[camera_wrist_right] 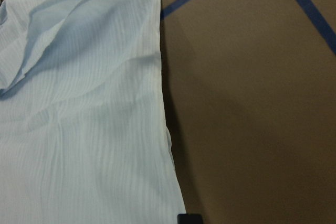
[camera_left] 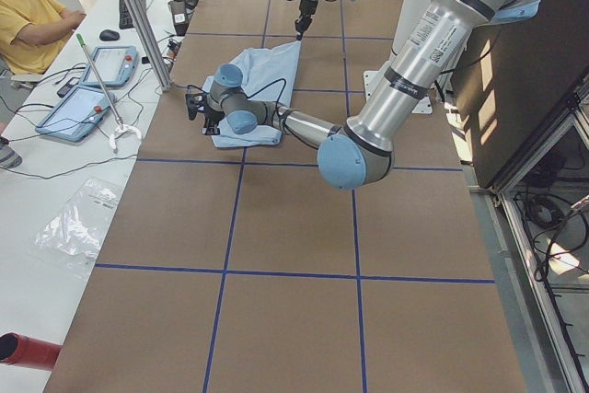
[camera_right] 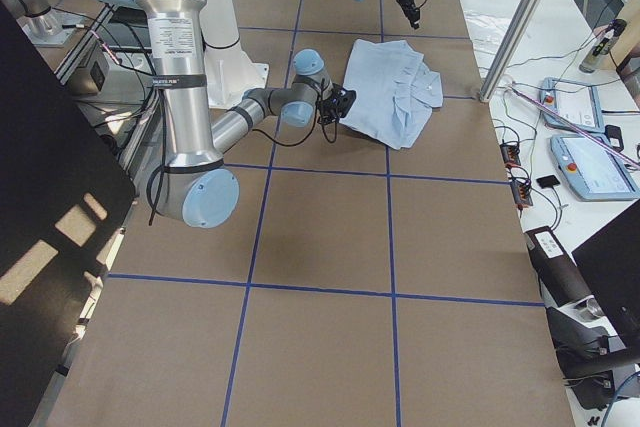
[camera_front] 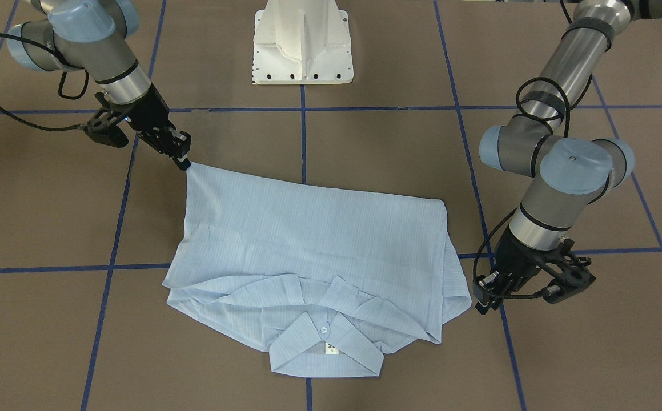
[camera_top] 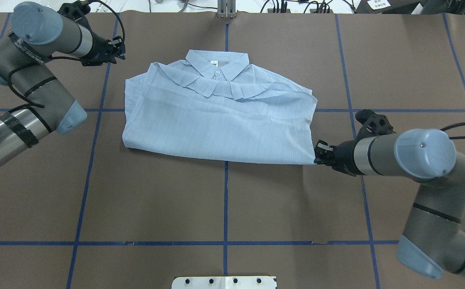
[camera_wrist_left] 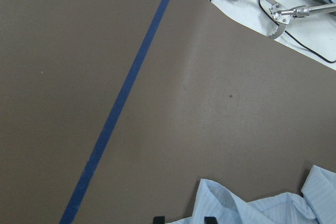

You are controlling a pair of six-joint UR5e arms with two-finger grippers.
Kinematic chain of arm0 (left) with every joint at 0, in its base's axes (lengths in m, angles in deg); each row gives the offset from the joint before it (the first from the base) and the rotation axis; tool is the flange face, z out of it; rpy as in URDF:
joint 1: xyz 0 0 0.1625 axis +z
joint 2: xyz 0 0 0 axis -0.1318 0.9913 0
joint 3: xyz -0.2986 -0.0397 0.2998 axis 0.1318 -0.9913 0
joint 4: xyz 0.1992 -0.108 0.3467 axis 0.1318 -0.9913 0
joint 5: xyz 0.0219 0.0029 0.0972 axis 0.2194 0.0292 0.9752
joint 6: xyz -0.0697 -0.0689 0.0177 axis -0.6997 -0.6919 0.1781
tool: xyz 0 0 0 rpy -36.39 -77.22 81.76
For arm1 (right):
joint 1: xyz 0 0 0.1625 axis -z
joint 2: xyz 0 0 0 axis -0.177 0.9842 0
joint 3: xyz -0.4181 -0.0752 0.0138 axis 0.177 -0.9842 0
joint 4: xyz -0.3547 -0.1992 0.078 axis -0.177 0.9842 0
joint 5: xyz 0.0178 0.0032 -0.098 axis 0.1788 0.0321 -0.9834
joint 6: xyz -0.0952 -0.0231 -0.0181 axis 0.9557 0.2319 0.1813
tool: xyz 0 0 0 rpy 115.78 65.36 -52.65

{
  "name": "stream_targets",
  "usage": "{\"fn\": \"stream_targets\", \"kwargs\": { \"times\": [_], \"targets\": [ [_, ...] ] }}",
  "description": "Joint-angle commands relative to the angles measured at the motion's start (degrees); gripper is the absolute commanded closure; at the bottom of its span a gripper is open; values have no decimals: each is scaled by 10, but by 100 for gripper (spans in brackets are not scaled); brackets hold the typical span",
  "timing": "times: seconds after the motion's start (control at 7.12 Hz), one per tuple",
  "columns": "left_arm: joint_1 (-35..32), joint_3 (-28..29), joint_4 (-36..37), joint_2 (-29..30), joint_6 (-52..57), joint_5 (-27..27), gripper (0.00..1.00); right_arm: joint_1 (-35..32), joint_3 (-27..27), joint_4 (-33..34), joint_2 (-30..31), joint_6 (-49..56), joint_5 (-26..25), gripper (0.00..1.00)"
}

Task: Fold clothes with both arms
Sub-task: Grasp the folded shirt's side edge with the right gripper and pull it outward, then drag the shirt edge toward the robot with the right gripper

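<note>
A brown table (camera_top: 296,200) marked into squares by blue tape lines (camera_top: 225,200) fills the views, with the robot's white base (camera_front: 302,43) at its near edge. The left arm (camera_top: 27,84) bends in over the far left part of the table. The right arm (camera_top: 425,152) reaches in low from the right, its wrist pointing steeply down.

The light-blue striped shirt (camera_top: 220,120) lies in the middle of the table, folded into a broad flat shape. Its straight folded edge faces the robot and its neck end points toward the operators' side. Both sleeves are tucked in across the chest under the collar.

The right gripper (camera_top: 318,154) is at the shirt's corner nearest the robot on the right side, its fingers clamped on the cloth. The corner is drawn out to a point at the fingertips.

The left gripper (camera_front: 481,298) sits just beside the shirt's shoulder edge on the left side. In the left wrist view its two fingertips (camera_wrist_left: 210,220) stand apart, and I cannot tell whether any cloth lies between them.

The pointed collar (camera_front: 325,342) lies flat and spread — one white button (camera_front: 324,329) shows at its throat, with the small white label (camera_front: 332,349) just inside the neck.
</note>
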Motion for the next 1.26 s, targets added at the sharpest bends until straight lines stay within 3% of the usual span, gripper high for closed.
{"fn": "stream_targets", "kwargs": {
  "times": [0.0,0.28,0.56,0.7,0.84,0.98,1.12],
  "targets": [
    [0,-17,4,-2,-9,-1,63,61,83,0,98,-46,4,100],
    [6,-64,6,-19,-22,-22,63,137,141,1,145,-124,51,100],
    [7,-151,5,-71,-24,-88,62,174,172,1,146,-177,168,100],
    [10,-168,4,-72,-54,-107,61,191,177,0,147,-193,217,100],
    [34,-188,4,-73,-89,-109,61,230,176,0,148,-220,225,84],
    [54,-215,4,-94,-118,-108,58,230,176,0,148,-222,226,5],
    [74,-245,4,-111,-149,-104,54,210,175,0,146,-222,227,0]
  ]
}}
